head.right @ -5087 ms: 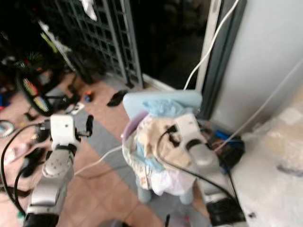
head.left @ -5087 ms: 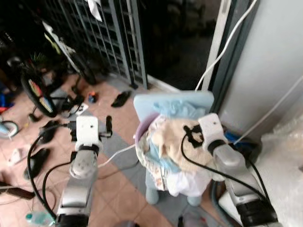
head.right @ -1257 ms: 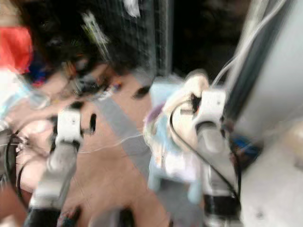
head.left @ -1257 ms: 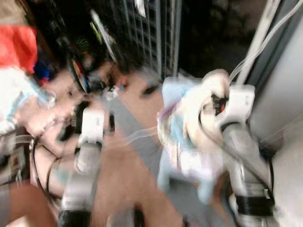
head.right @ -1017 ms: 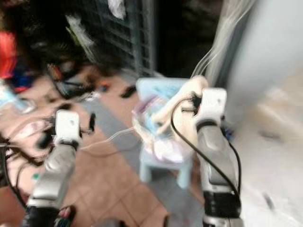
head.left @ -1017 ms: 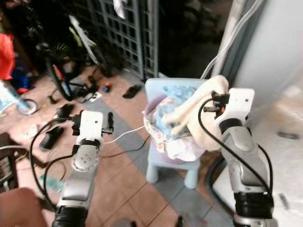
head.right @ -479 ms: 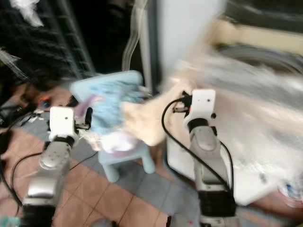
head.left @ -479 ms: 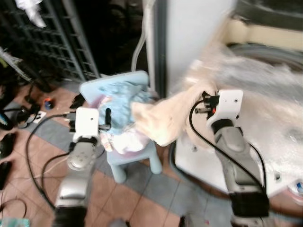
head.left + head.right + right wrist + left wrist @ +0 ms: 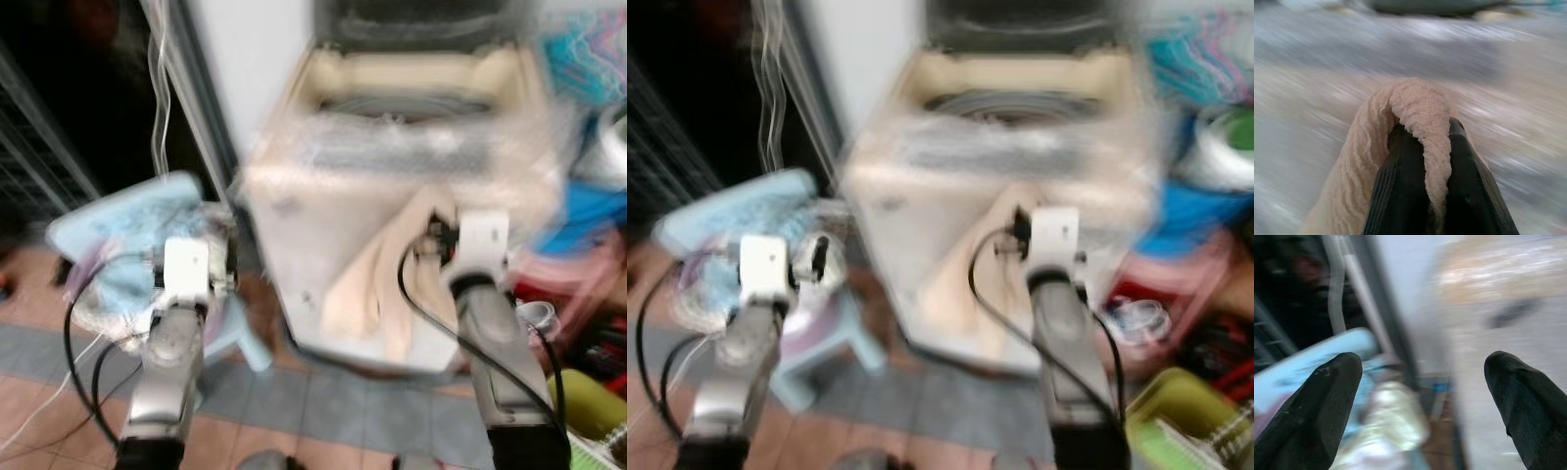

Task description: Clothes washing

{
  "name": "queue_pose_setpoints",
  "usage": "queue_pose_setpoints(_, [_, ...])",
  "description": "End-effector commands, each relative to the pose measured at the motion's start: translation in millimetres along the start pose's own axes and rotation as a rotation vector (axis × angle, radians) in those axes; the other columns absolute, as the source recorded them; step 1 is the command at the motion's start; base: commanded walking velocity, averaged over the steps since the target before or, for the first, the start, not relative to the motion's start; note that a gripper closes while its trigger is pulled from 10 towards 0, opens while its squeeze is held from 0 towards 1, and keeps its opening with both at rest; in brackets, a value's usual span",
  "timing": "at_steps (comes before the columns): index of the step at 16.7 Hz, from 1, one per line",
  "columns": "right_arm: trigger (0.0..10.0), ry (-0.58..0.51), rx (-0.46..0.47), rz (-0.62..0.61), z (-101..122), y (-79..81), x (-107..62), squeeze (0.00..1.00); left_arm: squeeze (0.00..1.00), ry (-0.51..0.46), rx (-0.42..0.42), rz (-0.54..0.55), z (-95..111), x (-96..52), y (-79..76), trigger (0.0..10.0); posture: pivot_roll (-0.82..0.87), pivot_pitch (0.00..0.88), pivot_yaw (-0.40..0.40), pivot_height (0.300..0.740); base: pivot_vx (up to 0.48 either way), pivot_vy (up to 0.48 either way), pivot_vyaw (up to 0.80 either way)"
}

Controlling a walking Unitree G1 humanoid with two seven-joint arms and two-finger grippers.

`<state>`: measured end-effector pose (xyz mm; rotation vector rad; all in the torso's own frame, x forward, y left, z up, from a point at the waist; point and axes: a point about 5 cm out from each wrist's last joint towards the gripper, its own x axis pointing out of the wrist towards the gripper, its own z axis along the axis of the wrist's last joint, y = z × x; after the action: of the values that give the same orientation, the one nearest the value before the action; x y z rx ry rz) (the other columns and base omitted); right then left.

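right pincer pinching beige towel | towel draped before washing machine | left pincer spread

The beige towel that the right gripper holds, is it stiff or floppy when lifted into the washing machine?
Probably floppy: the towel hangs in limp folds below the right gripper. It seems unlikely to slip, since its looped cloth is pinched between shut fingers. It may drag against the washing machine.

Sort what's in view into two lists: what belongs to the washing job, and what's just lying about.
Part of the job:
- beige towel, pinched in the right gripper
- washing machine, lid up
- pile of clothes on the blue chair
- left gripper, open, holding nothing

Lying about:
- green basket on the floor
- white hose by the doorway
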<state>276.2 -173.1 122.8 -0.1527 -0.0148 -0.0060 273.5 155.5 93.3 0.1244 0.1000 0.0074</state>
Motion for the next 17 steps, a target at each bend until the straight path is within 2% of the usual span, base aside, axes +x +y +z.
queue_pose_setpoints(1, [10.0,-0.040,-0.024,0.015,3.5,5.9,-0.2,0.00,0.00,0.012,-0.007,0.012,-1.5,0.1,4.6,10.0,-0.09,0.000,0.116,0.740,0.000,0.000,-0.80])
queue_pose_setpoints(2, [10.0,-0.009,-0.018,0.021,-8.4,10.6,-6.5,0.00,0.00,0.020,-0.020,0.013,-2.2,1.0,4.6,10.0,-0.09,0.000,0.118,0.740,0.000,0.000,-0.80])
queue_pose_setpoints(4, [10.0,0.005,-0.004,0.029,-14.8,15.2,-11.5,0.00,0.00,0.024,-0.025,0.009,-2.7,1.8,4.2,10.0,-0.09,0.000,0.121,0.740,0.000,0.146,-0.70])
queue_pose_setpoints(7, [10.0,-0.044,-0.025,0.061,-5.3,14.9,-7.0,0.00,0.00,0.029,-0.033,0.003,-3.2,2.7,4.0,10.0,-0.09,0.000,0.123,0.740,0.000,0.480,0.00])
queue_pose_setpoints(13, [10.0,-0.069,-0.037,0.071,4.9,12.0,4.4,0.00,0.00,0.032,-0.035,0.001,-4.3,-0.3,5.0,10.0,-0.09,0.000,0.112,0.740,0.000,0.480,0.00])
queue_pose_setpoints(17, [10.0,-0.077,-0.035,0.047,10.6,8.4,10.5,0.00,0.00,0.002,-0.048,-0.019,-0.6,-0.7,4.8,10.0,-0.08,0.000,0.108,0.740,0.000,0.000,-0.14])
